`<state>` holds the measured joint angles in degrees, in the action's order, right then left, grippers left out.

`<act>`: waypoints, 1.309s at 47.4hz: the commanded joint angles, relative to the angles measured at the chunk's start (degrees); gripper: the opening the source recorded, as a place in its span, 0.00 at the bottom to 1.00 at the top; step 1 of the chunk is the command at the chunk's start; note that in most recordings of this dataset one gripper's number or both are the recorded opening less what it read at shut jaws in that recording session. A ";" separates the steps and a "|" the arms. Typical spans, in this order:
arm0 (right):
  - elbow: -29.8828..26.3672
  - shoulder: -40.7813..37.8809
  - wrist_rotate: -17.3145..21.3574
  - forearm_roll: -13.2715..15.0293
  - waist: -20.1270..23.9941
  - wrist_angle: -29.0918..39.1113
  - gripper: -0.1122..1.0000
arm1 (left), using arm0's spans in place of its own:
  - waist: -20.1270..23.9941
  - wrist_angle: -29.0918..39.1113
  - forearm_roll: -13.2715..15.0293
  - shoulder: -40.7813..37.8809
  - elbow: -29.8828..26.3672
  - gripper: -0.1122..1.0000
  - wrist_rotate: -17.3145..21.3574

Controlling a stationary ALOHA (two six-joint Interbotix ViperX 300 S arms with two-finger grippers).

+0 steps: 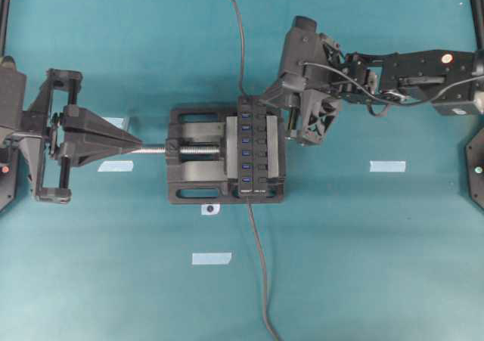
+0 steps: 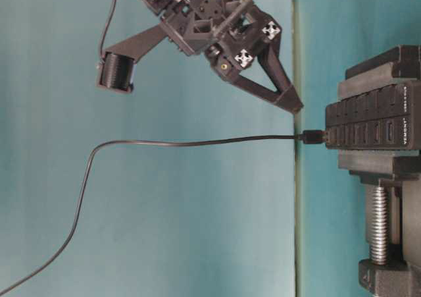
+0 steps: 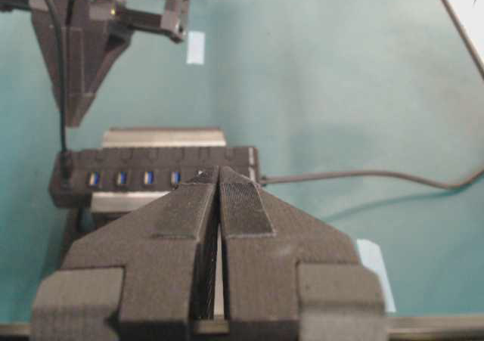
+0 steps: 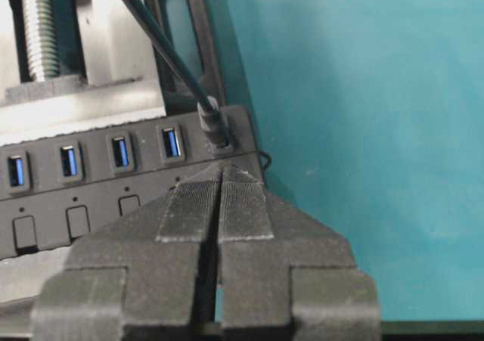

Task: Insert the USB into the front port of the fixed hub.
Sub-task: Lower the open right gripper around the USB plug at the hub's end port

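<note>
The fixed hub [image 1: 253, 146], a long black bar with a row of blue ports, lies clamped in a black vise [image 1: 193, 156]. The USB [image 1: 244, 99] stands plugged into the port at the hub's far end, and its thin cable runs off the top of the overhead view. In the right wrist view the USB [image 4: 214, 125] sits in the hub [image 4: 91, 182] just ahead of my right gripper [image 4: 221, 168], which is shut and empty. From table level the right gripper [image 2: 296, 106] hangs a little apart from the USB [image 2: 312, 137]. My left gripper [image 1: 138, 145] is shut at the end of the vise screw.
The vise's silver screw [image 1: 193, 151] points left toward my left gripper. The hub's own cable [image 1: 261, 280] trails to the front edge. Pale tape marks [image 1: 387, 166], [image 1: 211, 258] lie on the teal table.
</note>
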<state>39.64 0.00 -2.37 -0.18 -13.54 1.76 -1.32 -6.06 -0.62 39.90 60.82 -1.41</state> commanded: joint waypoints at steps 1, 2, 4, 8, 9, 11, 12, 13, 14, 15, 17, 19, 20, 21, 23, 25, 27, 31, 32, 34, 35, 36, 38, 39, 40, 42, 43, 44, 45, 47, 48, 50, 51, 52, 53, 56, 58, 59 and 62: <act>-1.41 0.53 -0.88 0.00 -0.18 -0.53 0.11 | -0.09 -0.62 -0.09 0.09 -0.44 0.10 -0.18; -1.41 0.44 -0.97 0.00 -0.18 -0.53 0.11 | -0.09 -0.62 -0.09 0.09 -0.44 0.10 -0.18; -1.41 0.35 -1.23 0.00 -0.18 -0.44 0.12 | 0.00 -0.62 -0.09 0.09 -0.35 0.10 -0.18; -1.76 0.26 -2.20 0.09 -0.18 -0.44 0.14 | -0.09 -0.62 -0.09 0.09 -0.18 0.10 -0.18; -1.76 0.26 -2.37 0.09 -0.18 -0.62 0.15 | -0.09 -0.62 -0.09 0.09 -0.09 0.10 -0.26; -1.76 0.26 -2.81 0.09 -0.18 -0.79 0.17 | -0.09 -0.70 -0.09 0.09 0.00 0.10 -0.26; -1.76 0.26 -2.90 0.09 -0.18 -0.97 0.19 | -0.09 -0.79 -0.09 0.09 0.00 0.10 -0.35; -1.76 0.26 -3.08 0.09 -0.18 -1.14 0.20 | -0.09 -0.88 -0.09 0.09 0.00 0.10 -0.53; -1.67 0.26 -3.16 0.09 -0.18 -1.23 0.22 | -0.09 -0.97 -0.09 0.09 0.00 0.10 -0.62; -1.76 0.26 -3.25 0.09 -0.18 -1.41 0.23 | -0.09 -1.14 -0.09 0.09 0.00 0.10 -0.79; -1.76 0.26 -3.34 0.00 -0.18 -1.93 0.28 | -0.09 -1.41 -0.18 0.09 0.00 0.10 -1.05; -1.76 0.26 -3.34 0.09 -0.18 -2.29 0.35 | 0.00 -1.67 -0.09 0.09 0.18 0.10 -1.23; -1.76 0.26 -3.34 0.09 -0.18 -2.46 0.39 | -0.09 -1.76 -0.09 0.09 0.35 0.10 -1.23; -1.76 0.26 -3.34 0.09 -0.18 -2.55 0.43 | 0.00 -1.85 -0.09 0.09 0.35 0.10 -1.32; -1.76 0.18 -3.34 0.09 -0.09 -2.64 0.54 | -0.09 -2.11 -0.09 0.09 0.62 0.10 -1.32; -1.76 0.18 -3.34 0.09 -0.09 -2.55 0.64 | -0.09 -2.37 -0.09 0.09 0.70 0.10 -1.32; -1.76 0.00 -3.25 0.09 -0.09 -2.55 0.73 | 0.00 -2.37 -0.09 0.09 0.79 0.10 -1.32; -1.93 -0.35 -3.25 0.00 -0.09 -2.64 0.84 | -0.09 -2.37 -0.09 0.09 0.79 0.10 -1.32; -2.02 -0.44 -3.25 0.09 -0.09 -2.64 0.84 | -0.09 -2.37 -0.09 0.09 0.79 0.10 -1.32; -2.46 -0.79 -3.25 0.09 0.00 -2.72 0.84 | -0.09 -2.37 -0.18 0.09 0.88 0.10 -1.32; -2.64 -0.97 -3.34 0.09 0.00 -2.72 0.83 | -0.09 -2.37 -0.09 0.09 0.88 0.10 -1.32; -2.90 -1.05 -3.34 0.09 0.09 -2.72 0.82 | -0.09 -2.37 -0.09 0.09 1.05 0.10 -1.32; -3.43 -1.41 -3.34 0.09 0.18 -2.72 0.81 | 0.00 -2.37 -0.09 0.09 1.14 0.10 -1.32; -3.69 -1.67 -3.34 0.00 0.26 -2.72 0.81 | -0.09 -2.37 -0.09 0.09 1.23 0.10 -1.32; -3.96 -1.93 -3.34 0.09 0.26 -2.72 0.81 | -0.09 -2.37 -0.09 0.09 1.23 0.10 -1.32; -4.39 -2.46 -3.34 0.09 0.44 -2.72 0.81 | -0.09 -2.37 -0.09 0.09 1.32 0.10 -1.41; -4.57 -2.72 -3.34 0.09 0.44 -2.72 0.81 | -0.09 -2.37 -0.09 0.09 1.23 0.10 -1.41; -4.83 -2.99 -3.34 0.09 0.44 -2.72 0.81 | -0.09 -2.37 -0.09 0.09 1.32 0.10 -1.41; -5.10 -3.25 -3.34 0.09 0.44 -2.72 0.81 | -0.09 -2.37 -0.09 0.18 1.23 0.10 -1.41; -5.45 -3.60 -3.34 0.09 0.44 -2.72 0.81 | -0.09 -2.37 -0.09 0.18 1.32 0.10 -1.41; -5.71 -3.87 -3.34 0.09 0.44 -2.72 0.81 | 0.00 -2.37 -0.09 0.26 1.23 0.10 -1.41; -5.98 -4.13 -3.34 0.09 0.44 -2.64 0.81 | -0.09 -2.37 -0.09 0.35 1.23 0.10 -1.41; -6.15 -4.22 -3.34 0.09 0.53 -2.64 0.81 | -0.09 -2.37 -0.09 0.35 1.23 0.10 -1.41; -6.33 -4.22 -3.34 0.09 0.53 -2.55 0.81 | -0.09 -2.37 -0.09 0.35 1.23 0.10 -1.41; -6.42 -4.31 -3.34 0.09 0.53 -2.55 0.81 | -0.09 -2.37 -0.09 0.35 1.23 0.10 -1.41; -6.68 -4.48 -3.34 0.09 0.62 -2.55 0.81 | -0.09 -2.37 -0.09 0.35 1.32 0.10 -1.41; -6.86 -4.48 -3.34 0.09 0.62 -2.46 0.81 | -0.09 -2.37 -0.09 0.44 1.32 0.10 -1.41; -6.86 -4.57 -3.34 0.09 0.62 -2.55 0.81 | 0.00 -2.37 -0.09 0.44 1.23 0.10 -1.41; -6.86 -4.57 -3.34 0.09 0.62 -2.37 0.81 | -0.09 -2.37 -0.09 0.44 1.32 0.10 -1.41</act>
<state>34.01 -5.36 -5.10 -0.09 -13.18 -0.44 -1.32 -7.82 -0.62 40.25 62.75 -2.64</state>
